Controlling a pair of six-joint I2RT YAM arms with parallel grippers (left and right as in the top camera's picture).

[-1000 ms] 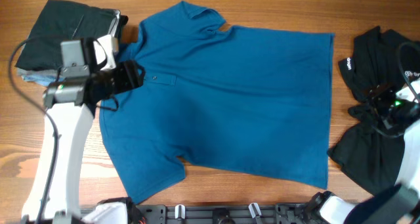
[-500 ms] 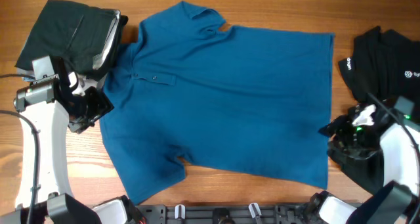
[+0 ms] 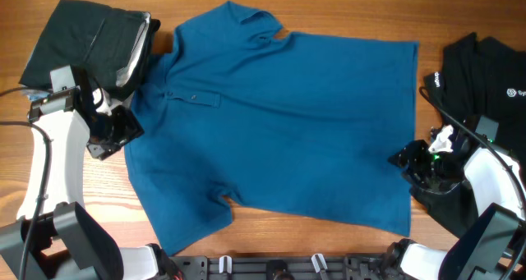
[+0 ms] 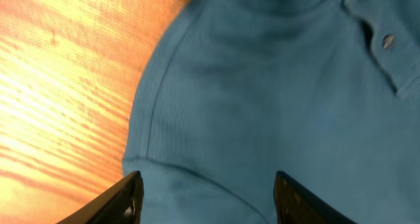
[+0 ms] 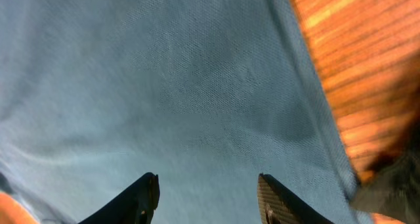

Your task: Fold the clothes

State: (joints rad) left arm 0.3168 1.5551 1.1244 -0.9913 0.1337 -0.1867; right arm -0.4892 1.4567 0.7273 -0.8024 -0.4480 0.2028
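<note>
The blue polo shirt (image 3: 288, 124) lies flat across the table, collar at the upper left, hem at the right. My left gripper (image 3: 123, 132) is open at the shirt's left sleeve edge; in the left wrist view (image 4: 207, 198) its fingers straddle the sleeve fabric (image 4: 262, 106) near the buttoned placket. My right gripper (image 3: 403, 158) is open at the shirt's right hem; in the right wrist view (image 5: 207, 198) its fingers sit over blue cloth (image 5: 164, 86) next to the hem edge. Neither holds anything.
A folded black garment (image 3: 86, 42) lies at the upper left. A crumpled black garment with a white logo (image 3: 481, 83) lies at the right, under my right arm. Wooden table (image 3: 107, 198) shows at the lower left.
My left gripper pulled back from the placket to the left sleeve edge. My right gripper moved left from the black pile to the shirt's right hem.
</note>
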